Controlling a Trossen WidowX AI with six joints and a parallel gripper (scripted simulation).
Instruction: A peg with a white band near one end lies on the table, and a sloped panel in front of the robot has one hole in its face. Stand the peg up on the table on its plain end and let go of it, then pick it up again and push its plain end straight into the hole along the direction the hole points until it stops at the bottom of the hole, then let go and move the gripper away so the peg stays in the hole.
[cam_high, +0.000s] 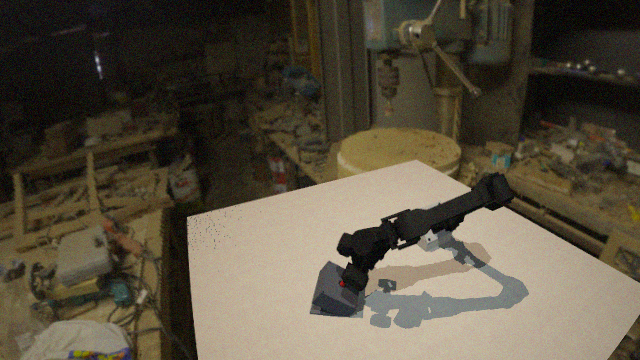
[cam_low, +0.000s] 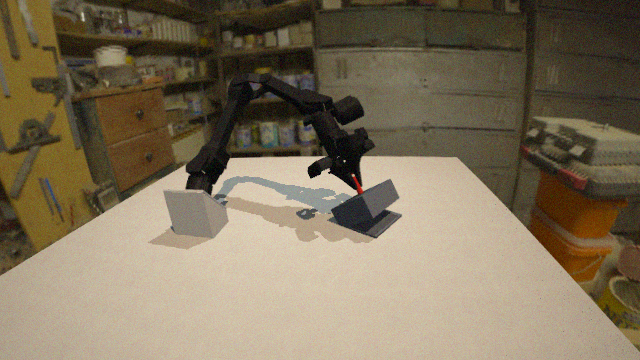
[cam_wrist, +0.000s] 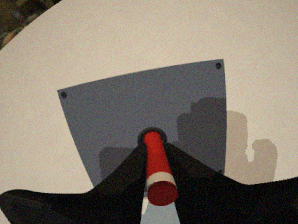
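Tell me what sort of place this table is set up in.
Most likely a cluttered workshop: a drill press stands behind the table, shelves of paint cans line the back wall, and a wooden drawer cabinet stands beside hanging tools.

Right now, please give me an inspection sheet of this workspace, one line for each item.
Surface: white table top, arm shadows across it.
Job's things: red peg with its plain end entering the hole in the sloped panel; white band near the gripper end.
Clutter: grey wedge block beside the arm base.
Grippers: gripper shut on the peg, above the panel.
Cables: nothing seen.
Surroundings: dim workshop; shelves with tins, wooden drawers, drill press, orange buckets.
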